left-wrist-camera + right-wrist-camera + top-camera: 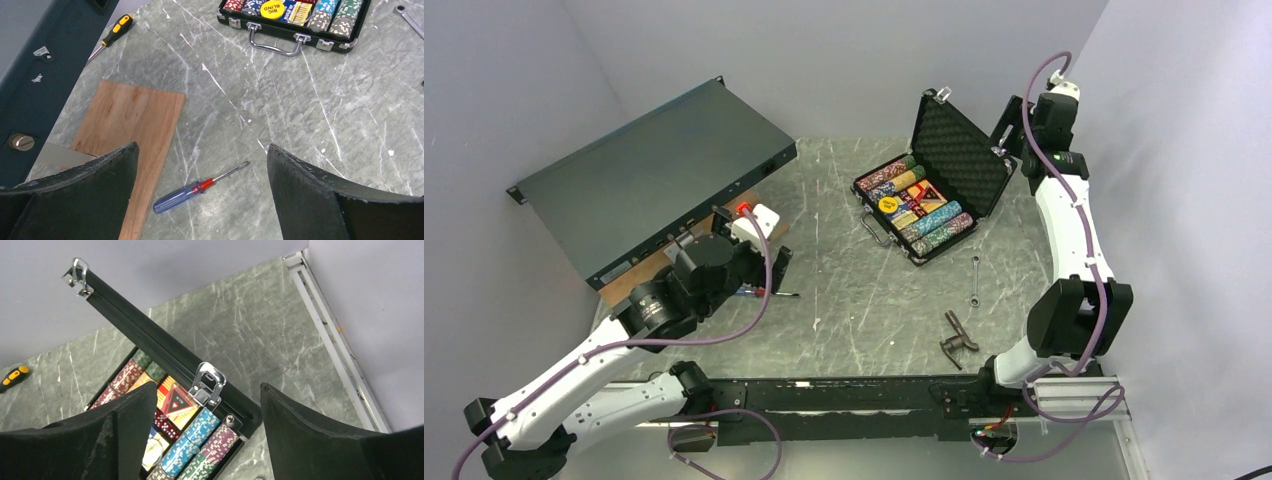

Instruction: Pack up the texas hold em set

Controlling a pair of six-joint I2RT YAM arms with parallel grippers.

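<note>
While the grey marbled table (864,300) is filling most of the overhead view, a dark metal rack chassis (644,175) is lying tilted across its upper left, one edge propped up over a wooden board (130,130). At upper centre right the black briefcase (959,155) is sitting open on the table, its foam-lined lid standing nearly upright and its tray showing rows of multicoloured poker chips (934,228) around a yellow disc (270,7) marked BIG BLIND. The right gripper (205,390) is hovering at the lid's top rim in the upper right, its jaws standing wide apart and gripping nothing, with the rim and one silver latch (207,385) showing between the fingers. The left gripper (202,150) is hanging at middle left, well apart from the case, jaws spread fully and empty. Below it a blue-and-red handled screwdriver (195,190) is lying just beside the board, while a yellow-and-black screwdriver (112,35) is resting near the chassis. A small silver wrench (975,280) is lying near the case's lower right corner.
</note>
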